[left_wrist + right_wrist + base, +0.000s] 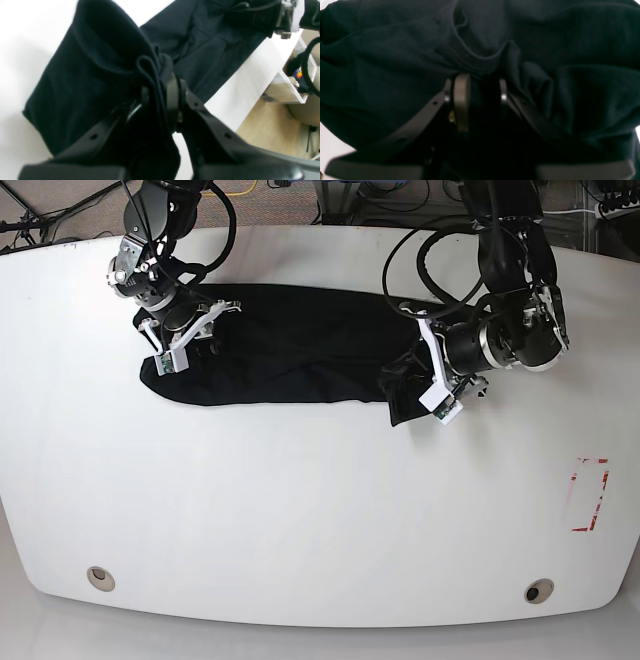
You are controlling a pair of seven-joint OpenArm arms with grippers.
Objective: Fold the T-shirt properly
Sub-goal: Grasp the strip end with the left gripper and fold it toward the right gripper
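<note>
Now the T-shirt lies as a long dark band across the table, left gripper and right gripper each clamped on bunched cloth at opposite ends.

Bright, washed-out white table; soft, blurred wrist views; dim right wrist view.

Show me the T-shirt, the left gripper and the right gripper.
T-shirt (300,350): base view, flat middle of the cloth.
Left gripper (160,100): left wrist view, between the fingertips, shut on bunched cloth.
Right gripper (482,92): right wrist view, between the fingertips, cloth pinched there.
</note>
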